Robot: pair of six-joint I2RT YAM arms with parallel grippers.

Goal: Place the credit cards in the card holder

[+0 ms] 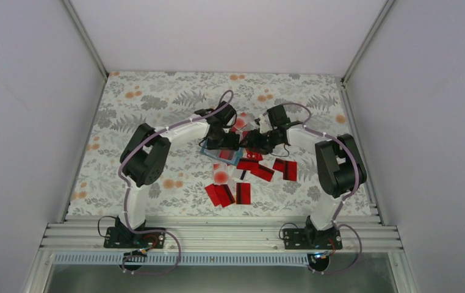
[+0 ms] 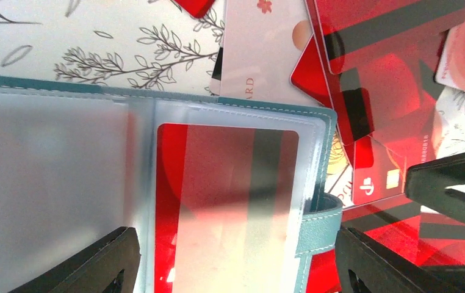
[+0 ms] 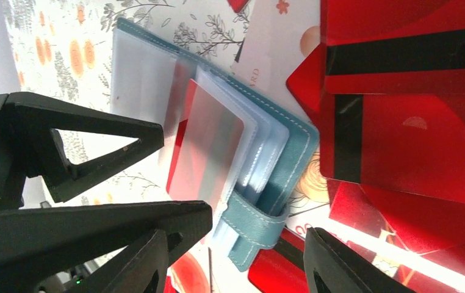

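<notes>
left wrist, card holder open, lengthwise left-right

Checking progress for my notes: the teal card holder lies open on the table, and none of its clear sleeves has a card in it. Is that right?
Not quite. The card holder does lie open on the table, but one clear sleeve has a red card in it, as the left wrist view shows.

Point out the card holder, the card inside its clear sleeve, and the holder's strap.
card holder [image 3: 294, 143]: right wrist view, teal cover edge.
sleeved card [image 2: 169, 195]: left wrist view, red area behind clear pocket.
strap [image 2: 318, 235]: left wrist view, teal tab's middle.
</notes>
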